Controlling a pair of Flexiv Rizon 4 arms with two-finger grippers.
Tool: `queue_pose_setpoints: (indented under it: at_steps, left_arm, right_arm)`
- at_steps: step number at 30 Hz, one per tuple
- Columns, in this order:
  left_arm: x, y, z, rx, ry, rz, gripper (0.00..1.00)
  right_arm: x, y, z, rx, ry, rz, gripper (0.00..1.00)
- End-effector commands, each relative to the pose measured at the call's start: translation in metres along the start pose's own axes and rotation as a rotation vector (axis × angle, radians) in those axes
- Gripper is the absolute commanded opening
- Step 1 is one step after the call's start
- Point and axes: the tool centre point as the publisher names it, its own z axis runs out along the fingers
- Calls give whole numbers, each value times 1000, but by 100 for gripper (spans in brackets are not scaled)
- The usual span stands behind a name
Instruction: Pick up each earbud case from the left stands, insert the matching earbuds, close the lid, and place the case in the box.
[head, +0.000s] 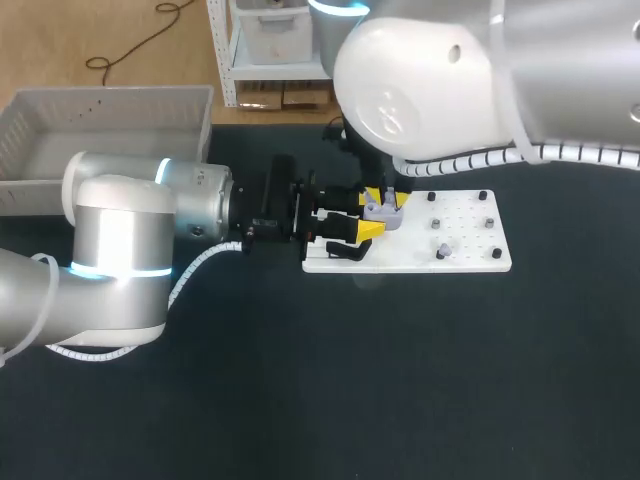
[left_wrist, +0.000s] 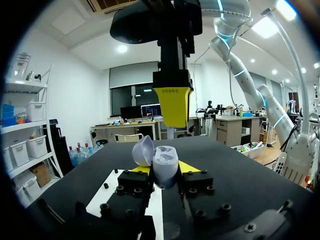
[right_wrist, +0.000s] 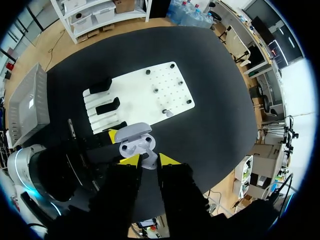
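A lavender earbud case (head: 383, 211) stands with its lid open over the left part of the white board (head: 460, 255), and my left gripper (head: 374, 214) is shut on its body from two sides. The left wrist view has the case (left_wrist: 164, 166) upright between the left gripper (left_wrist: 165, 171) tips, lid (left_wrist: 142, 150) tilted back. My right gripper (right_wrist: 149, 160) hangs straight above the case (right_wrist: 134, 136), shut on an earbud (right_wrist: 148, 150) whose head sits at the case's cavity. One of its yellow fingers (left_wrist: 172, 105) shows just above the case.
Black stands (right_wrist: 106, 106) line the board's left end, and small pegs (head: 441, 247) dot its right part. A grey bin (head: 110, 110) sits at the table's far left corner. Dark tabletop lies in front of the board.
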Motion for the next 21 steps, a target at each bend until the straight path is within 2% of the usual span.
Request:
queue_pose_setpoints:
  at_steps: [1,21]
  left_arm:
    - [1,1,1,3,0,0,0]
    - [1,1,1,3,0,0,0]
  right_arm:
    - [1,0,0,-2,-1,-1,0]
    - [-4,4,9,18,25,1,0]
